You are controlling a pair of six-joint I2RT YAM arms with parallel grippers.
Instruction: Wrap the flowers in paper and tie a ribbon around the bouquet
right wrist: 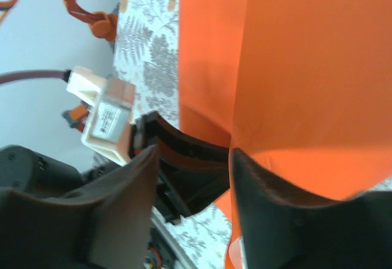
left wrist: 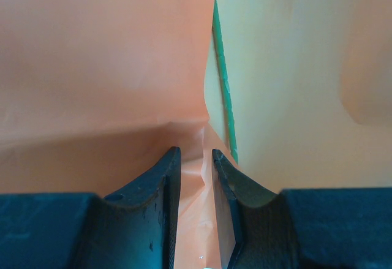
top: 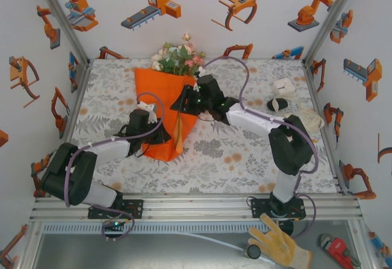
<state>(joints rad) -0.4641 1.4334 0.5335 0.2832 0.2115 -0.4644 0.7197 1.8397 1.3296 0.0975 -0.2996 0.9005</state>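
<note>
Paper point(top: 153, 85) is laid twelve-to-six, flowers point(top: 179, 57) at twelve; its seven-o'clock flap is not yet pinched by left gripper point(left wrist: 196, 154). Right gripper point(right wrist: 195, 152) is set at three, grip not discernible.

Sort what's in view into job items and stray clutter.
Job: flowers, orange paper, cream ribbon bundle.
Lying about: white box, black oval object, yellow glove, red wrench.

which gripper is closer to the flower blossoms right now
Right. The right gripper is over the upper part of the paper, just below the flowers; the left gripper is lower down, near the narrow end.
</note>
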